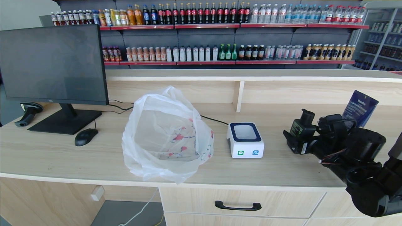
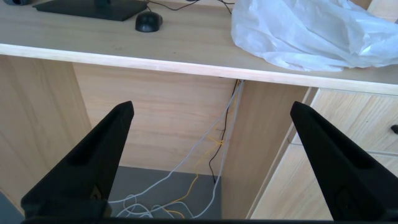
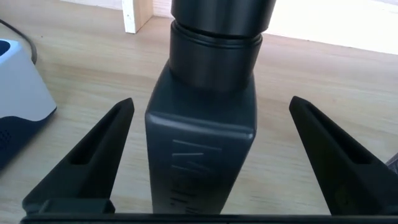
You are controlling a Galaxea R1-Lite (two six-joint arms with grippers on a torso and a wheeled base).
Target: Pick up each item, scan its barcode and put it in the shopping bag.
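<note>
The right gripper (image 3: 211,102) is gaping wide, and a dark bottle (image 3: 202,130) is sitting between its fingers (image 3: 93,162), clear of both. The wooden counter (image 3: 323,74) is showing behind the bottle. To this gripper's left the white scanner (image 1: 245,139) is resting, and beyond it the shopping bag (image 1: 166,135). The left gripper (image 2: 211,106) is hanging wide open too, out past the counter's front edge.

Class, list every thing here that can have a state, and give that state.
Bag: open, standing on the counter.
Monitor: off.
Drawer: shut.
Bottle: capped, not gripped.
Right pincer: open around the bottle.
Left pincer: open, empty.
</note>
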